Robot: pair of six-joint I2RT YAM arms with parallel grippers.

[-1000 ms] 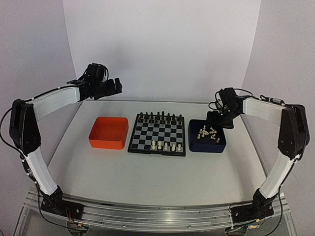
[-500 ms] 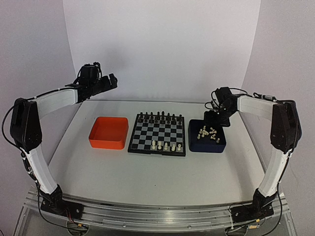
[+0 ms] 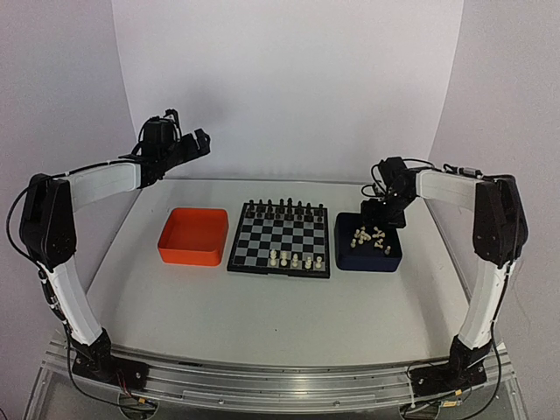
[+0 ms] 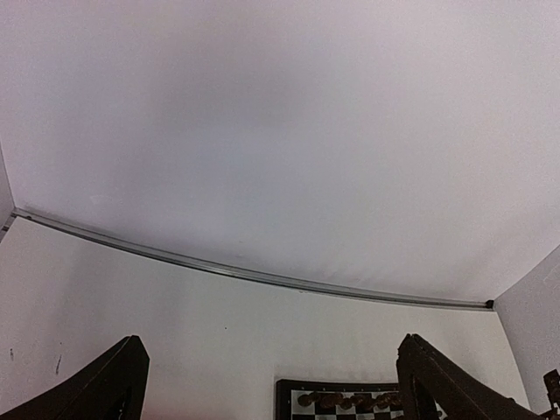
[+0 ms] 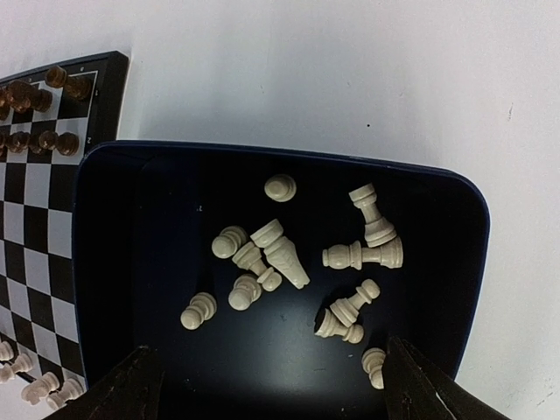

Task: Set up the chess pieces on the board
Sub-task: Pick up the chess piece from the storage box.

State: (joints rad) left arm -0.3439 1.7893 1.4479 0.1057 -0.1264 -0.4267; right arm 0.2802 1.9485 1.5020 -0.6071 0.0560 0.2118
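The board (image 3: 280,236) lies mid-table, with black pieces (image 3: 282,209) along its far rows and a few cream chess pieces (image 3: 294,260) on its near rows. Several more cream chess pieces (image 5: 284,254) lie toppled in the dark blue tray (image 5: 105,262) to the board's right. My right gripper (image 5: 271,395) hangs open over that tray (image 3: 367,261), its fingers (image 5: 131,389) spread wide with nothing between them. At the back left, high in the air, my left gripper (image 3: 185,145) is open and empty. In the left wrist view it (image 4: 271,394) points at the back wall, with the board's far edge (image 4: 350,404) just showing.
An empty orange tray (image 3: 192,234) sits left of the board. The white table (image 3: 262,306) stretches toward the arm bases. White walls close in the back and both sides.
My right gripper has shifted a little left over the blue tray and its jaws have narrowed slightly. My left gripper has tilted up a bit.
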